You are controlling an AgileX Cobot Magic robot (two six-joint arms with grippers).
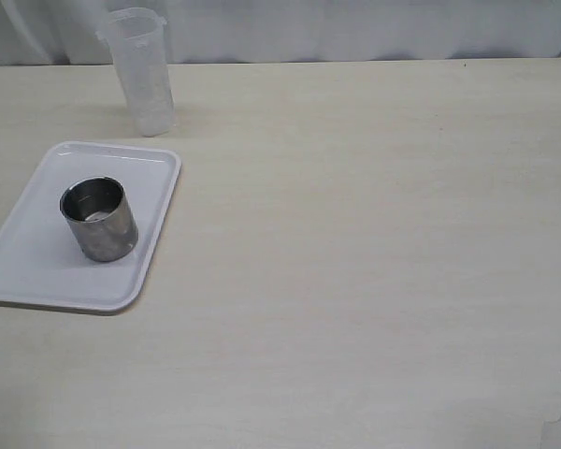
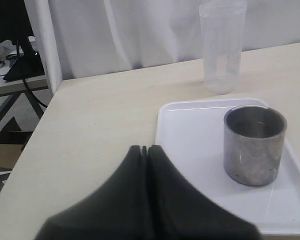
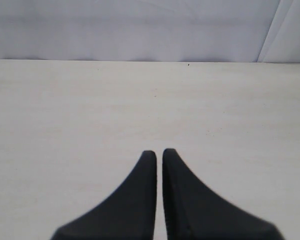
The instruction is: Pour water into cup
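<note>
Left end effector (image 2: 144, 148): clenched, dark fingers pressed together, gripping nothing; it hangs above the bench near one edge of the tray, apart from the cup.
Right end effector (image 3: 159, 151): clenched, only a thin slit between the fingers, gripping nothing; it hangs over bare bench.
Tray (image 1: 37, 271): white, rectangular with rounded corners, flat on the bench at the left of the exterior view.
Cup (image 1: 98, 220): short steel cylinder, upright on the tray, mouth open, shiny inside.
Beaker (image 1: 142, 70): tall, translucent plastic, upright on the bench just beyond the tray, not touching it.
Water (image 2: 221, 82): a small clear amount at the bottom of the beaker, hard to make out.
Bench (image 1: 355, 234): pale wood-grain top.
Curtain (image 1: 355, 28): white, behind the far edge.
</note>
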